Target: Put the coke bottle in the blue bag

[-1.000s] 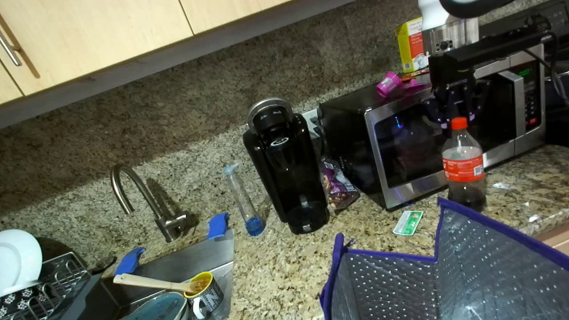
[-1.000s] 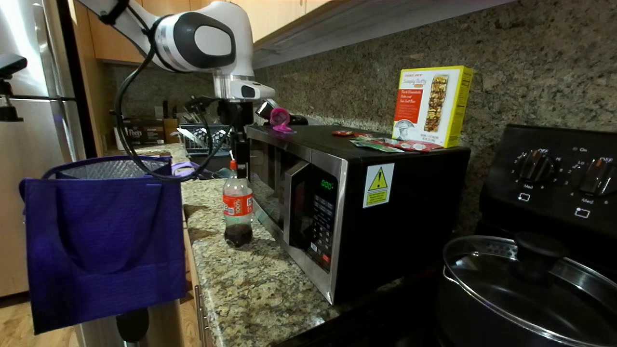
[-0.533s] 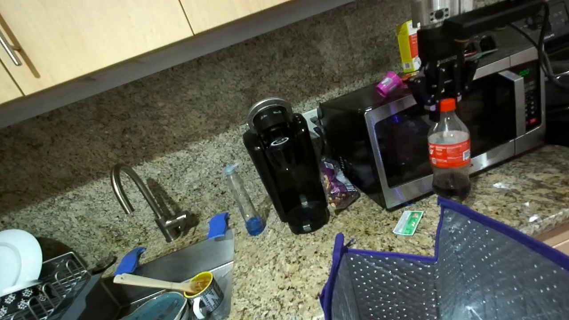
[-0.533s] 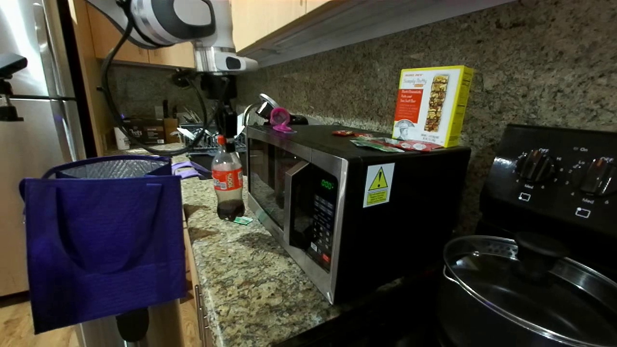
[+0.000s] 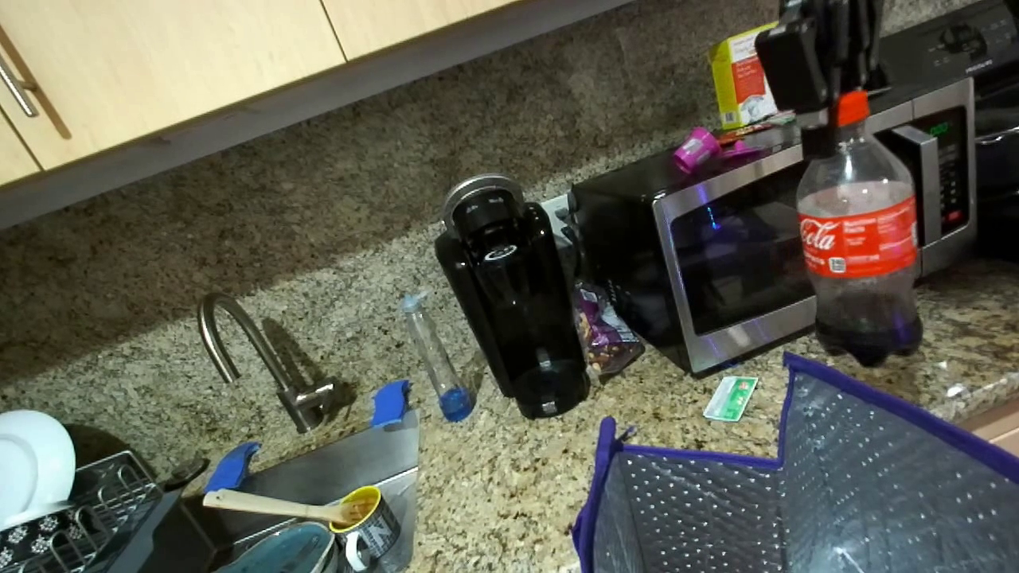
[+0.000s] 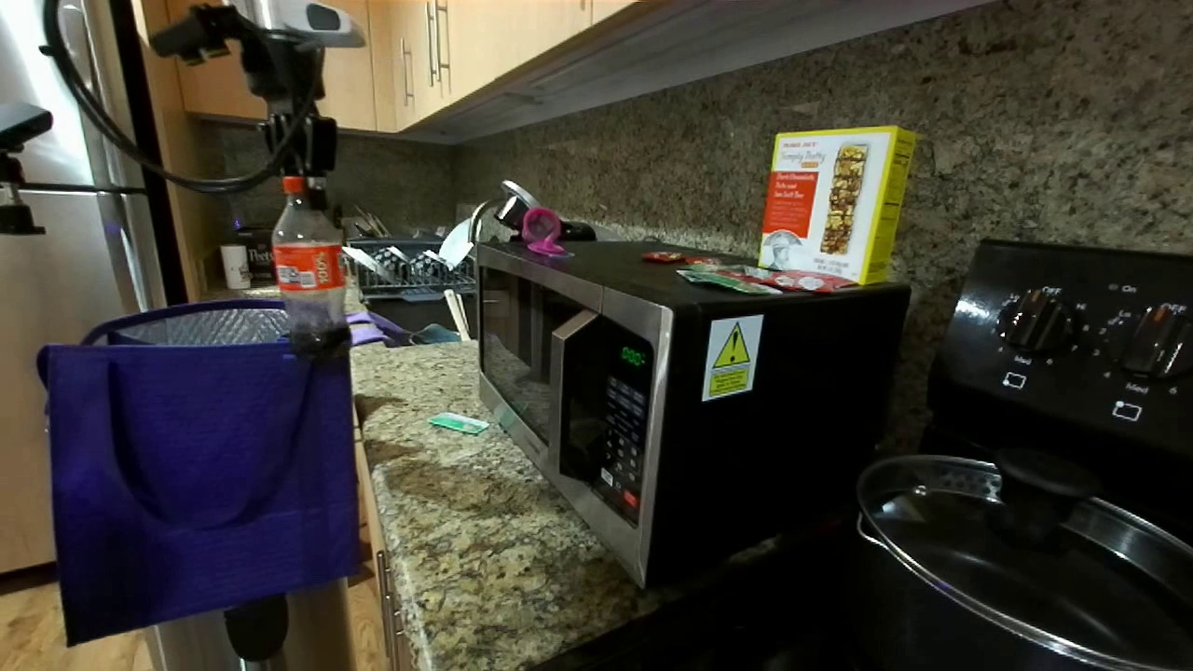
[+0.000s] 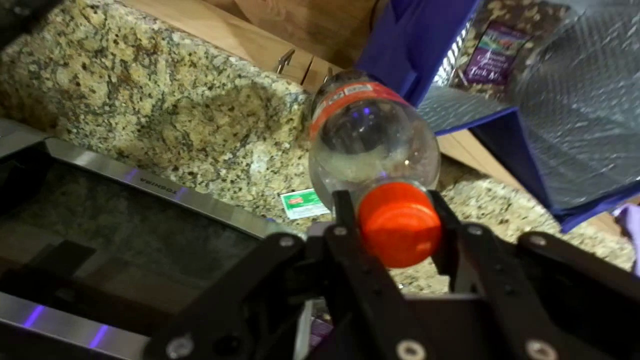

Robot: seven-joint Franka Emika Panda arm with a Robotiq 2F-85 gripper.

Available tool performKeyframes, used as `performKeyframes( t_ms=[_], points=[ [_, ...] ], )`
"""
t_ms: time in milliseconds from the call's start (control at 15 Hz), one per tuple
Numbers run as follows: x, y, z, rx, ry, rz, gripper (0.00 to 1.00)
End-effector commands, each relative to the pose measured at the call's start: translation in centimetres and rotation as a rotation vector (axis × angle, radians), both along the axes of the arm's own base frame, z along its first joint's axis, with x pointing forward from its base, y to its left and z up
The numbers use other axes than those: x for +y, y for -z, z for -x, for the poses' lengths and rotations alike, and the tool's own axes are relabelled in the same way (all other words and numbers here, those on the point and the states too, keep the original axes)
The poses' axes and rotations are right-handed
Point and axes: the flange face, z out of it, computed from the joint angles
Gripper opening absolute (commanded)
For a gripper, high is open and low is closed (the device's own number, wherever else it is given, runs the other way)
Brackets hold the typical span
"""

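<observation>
The coke bottle (image 6: 309, 270) hangs upright in the air, held by its red cap end, and also shows in an exterior view (image 5: 860, 247) and the wrist view (image 7: 370, 135). My gripper (image 7: 392, 215) is shut on it just at the cap, a finger on each side. The blue bag (image 6: 205, 447) stands open beside the counter edge, its silver lining showing in an exterior view (image 5: 899, 469) and the wrist view (image 7: 580, 125). The bottle is near the bag's counter-side rim; in an exterior view its base overlaps the bag's upper right corner.
The microwave (image 6: 774, 401) stands on the granite counter (image 6: 466, 522), with a bar box (image 6: 834, 205) and pink cup (image 6: 541, 228) on top. A green packet (image 5: 731, 399) lies on the counter. A coffee maker (image 5: 517, 318) stands further along. A trail mix bag (image 7: 492, 55) lies inside the blue bag.
The gripper has lifted the bottle off the counter and carried it away from the microwave, over the counter's edge towards the bag. The bag has not moved.
</observation>
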Motion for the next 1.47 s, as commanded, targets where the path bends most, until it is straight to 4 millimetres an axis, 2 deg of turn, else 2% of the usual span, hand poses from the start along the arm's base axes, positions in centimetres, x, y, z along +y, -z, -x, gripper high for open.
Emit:
performKeyframes(
  t_ms=[0,333,533,667,800,1200,1400],
  points=[
    [4.6,-1.5,5.6,-0.019,-0.194,0.042,0.12],
    [12.0,-1.9,10.2,-0.078,-0.416,0.020,0.12],
    [14.8,-1.1,11.4,-0.081,-0.513,0.009,0.12],
    [15.9,0.4,11.6,-0.066,-0.569,-0.011,0.12],
    [16.3,2.9,11.4,-0.035,-0.579,-0.023,0.12],
    [17.6,13.4,10.5,-0.007,-0.613,-0.132,0.12],
    [18.0,17.0,10.6,-0.010,-0.621,-0.163,0.12]
  ],
)
